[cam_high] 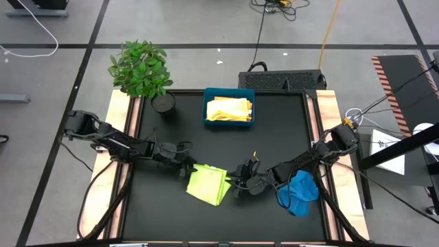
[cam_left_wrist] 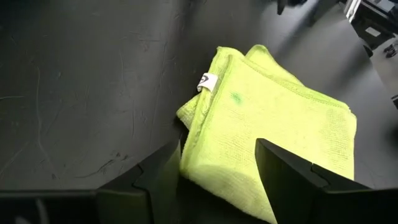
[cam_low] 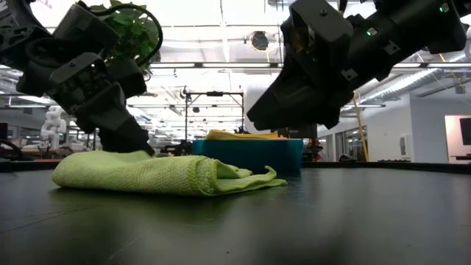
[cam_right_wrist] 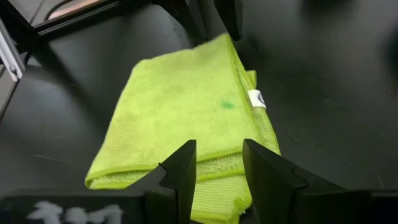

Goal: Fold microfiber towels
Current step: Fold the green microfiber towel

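Lime green towel point(cam_high: 208, 184): folded, near middle of the black table point(cam_high: 219, 137).
Left gripper point(cam_left_wrist: 217, 177): jaws wide, straddling the towel's left edge.
Right gripper point(cam_right_wrist: 217, 163): jaws narrowly parted over its right edge.
Blue towel point(cam_high: 298, 192): near right, high view only.
Teal tray point(cam_high: 228, 122): far centre, holding yellow towels point(cam_high: 229, 108).

You look straight down on the whole table point(cam_high: 137, 206) from high up. The low camera sits at table height, looking across into the room. Both wrist cameras look closely at the lime green towel point(cam_left_wrist: 273, 130), from opposite sides.
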